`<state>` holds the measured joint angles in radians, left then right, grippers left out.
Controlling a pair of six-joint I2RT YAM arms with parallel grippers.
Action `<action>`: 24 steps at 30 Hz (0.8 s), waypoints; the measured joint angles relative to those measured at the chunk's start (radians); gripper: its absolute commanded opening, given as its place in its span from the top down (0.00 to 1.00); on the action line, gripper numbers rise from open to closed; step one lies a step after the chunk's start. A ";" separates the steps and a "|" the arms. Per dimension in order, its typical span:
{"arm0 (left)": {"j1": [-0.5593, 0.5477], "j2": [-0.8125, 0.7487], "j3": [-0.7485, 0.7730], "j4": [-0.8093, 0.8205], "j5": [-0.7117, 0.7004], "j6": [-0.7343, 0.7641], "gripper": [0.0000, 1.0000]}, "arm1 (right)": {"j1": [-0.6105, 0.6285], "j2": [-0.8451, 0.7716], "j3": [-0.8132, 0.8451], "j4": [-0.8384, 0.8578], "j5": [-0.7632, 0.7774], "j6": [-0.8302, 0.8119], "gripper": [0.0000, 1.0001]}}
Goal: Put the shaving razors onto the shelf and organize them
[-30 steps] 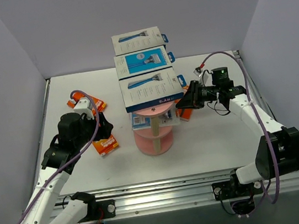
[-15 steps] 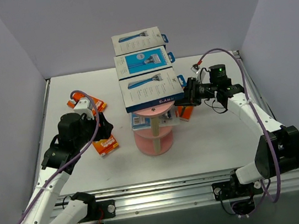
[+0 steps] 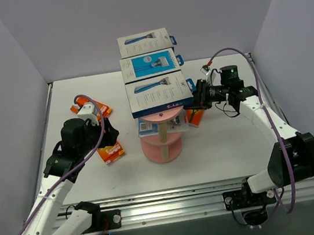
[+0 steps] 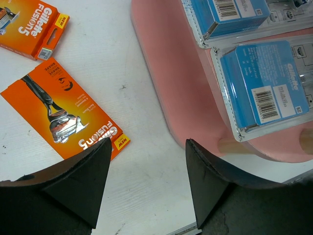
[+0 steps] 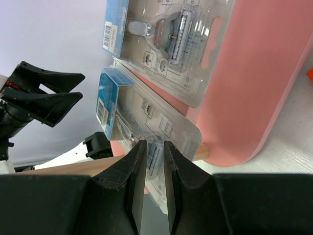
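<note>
The pink shelf (image 3: 170, 116) stands mid-table with three white-and-blue Harry's boxes (image 3: 159, 94) on its top tier. Two clear blister packs with blue inserts (image 4: 266, 90) lie on a lower pink tier (image 4: 181, 93). My right gripper (image 3: 194, 104) is at the shelf's right side; in the right wrist view it (image 5: 154, 144) is slightly open and empty by the nearer clear blister pack (image 5: 142, 117), which lies on the tier. My left gripper (image 4: 146, 186) is open and empty above the table, between an orange razor card (image 4: 66, 110) and the shelf. It also shows in the top view (image 3: 108, 135).
A second orange pack (image 4: 32, 27) lies on the table at far left (image 3: 91, 107). Another orange pack (image 3: 196, 119) lies on the table under my right gripper. The shelf's beige post (image 3: 162, 131) rises between the tiers. Grey walls close in three sides.
My right gripper has risen a little at the shelf's right side. The left arm and the packs on the table have not moved.
</note>
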<state>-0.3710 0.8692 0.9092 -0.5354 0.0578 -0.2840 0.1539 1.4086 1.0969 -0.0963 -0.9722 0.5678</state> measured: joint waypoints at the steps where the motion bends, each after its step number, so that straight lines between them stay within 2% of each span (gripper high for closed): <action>1: 0.000 0.000 0.000 0.000 0.000 0.000 0.29 | -0.002 0.000 0.001 -0.005 0.000 -0.005 0.83; 8: 0.000 0.003 0.000 0.000 0.000 0.000 0.29 | -0.049 0.000 0.001 -0.066 0.018 -0.057 0.80; 15: 0.000 0.005 0.000 0.000 0.001 0.000 0.29 | -0.061 0.000 -0.002 -0.111 0.053 -0.103 0.89; 24: 0.000 0.006 0.000 0.000 0.004 0.000 0.29 | -0.061 0.000 -0.024 -0.130 0.102 -0.127 0.94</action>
<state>-0.3710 0.8749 0.9092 -0.5354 0.0620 -0.2840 0.0929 1.4082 1.0733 -0.2268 -0.8703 0.4412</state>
